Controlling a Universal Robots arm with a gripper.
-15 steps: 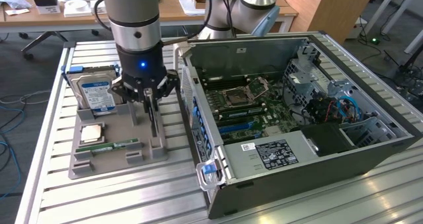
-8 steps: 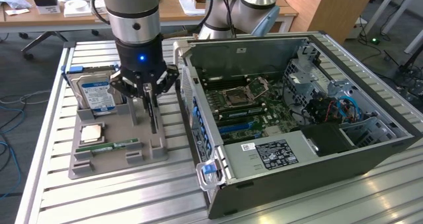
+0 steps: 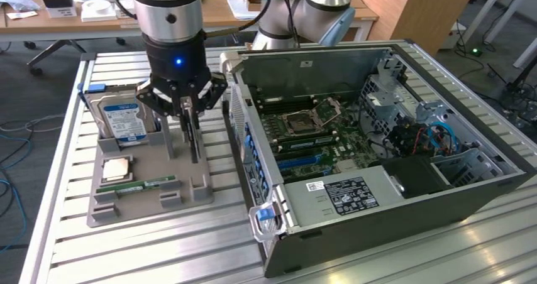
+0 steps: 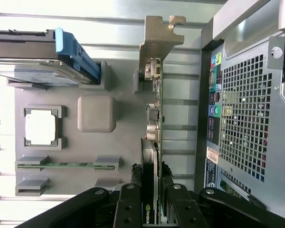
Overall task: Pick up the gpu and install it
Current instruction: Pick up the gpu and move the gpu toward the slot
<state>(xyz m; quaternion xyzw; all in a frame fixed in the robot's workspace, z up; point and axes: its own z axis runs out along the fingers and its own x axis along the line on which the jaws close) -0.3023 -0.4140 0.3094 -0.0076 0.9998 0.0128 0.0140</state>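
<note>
Wrist view — gpu between jaws

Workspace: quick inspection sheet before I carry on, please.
Surface: slatted metal table, grey tray on it.
Job's things: gpu upright above tray; open case beside it.
Clutter: hard drive, CPU, memory stick in tray.
Grippers: gripper over tray, fingers shut on gpu.
Cables: blue cables inside case; others on floor.
Surroundings: cluttered desk behind.
</note>
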